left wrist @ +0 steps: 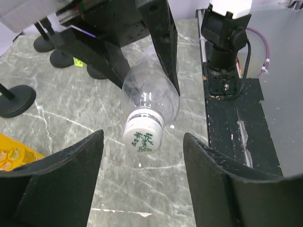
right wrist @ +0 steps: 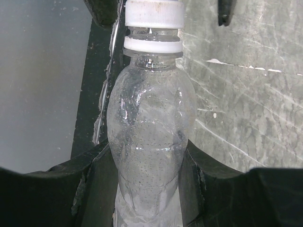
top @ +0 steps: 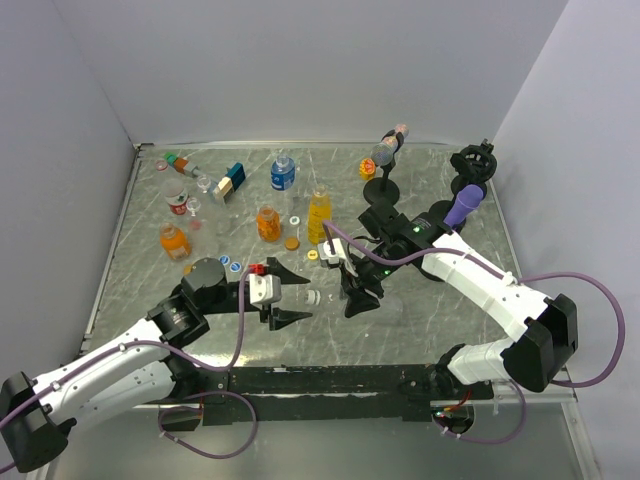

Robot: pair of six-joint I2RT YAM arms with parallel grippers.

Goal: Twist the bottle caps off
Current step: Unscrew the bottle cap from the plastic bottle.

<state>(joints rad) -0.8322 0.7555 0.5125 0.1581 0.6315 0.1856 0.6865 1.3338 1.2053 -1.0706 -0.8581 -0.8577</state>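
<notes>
Right fingers (right wrist: 57,189) clamp a clear rounded bottle (right wrist: 149,142), white cap (right wrist: 153,13) seemingly ridged.

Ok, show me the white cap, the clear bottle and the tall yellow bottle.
white cap (left wrist: 143,137): left wrist view, printed top face.
clear bottle (right wrist: 150,142): right wrist view, mid body.
tall yellow bottle (top: 319,217): top external view, its body.

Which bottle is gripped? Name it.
The clear bottle, clamped sideways by the right gripper; the orange bottles, yellow bottle and blue-labelled bottle stand ungripped on the table.
</notes>
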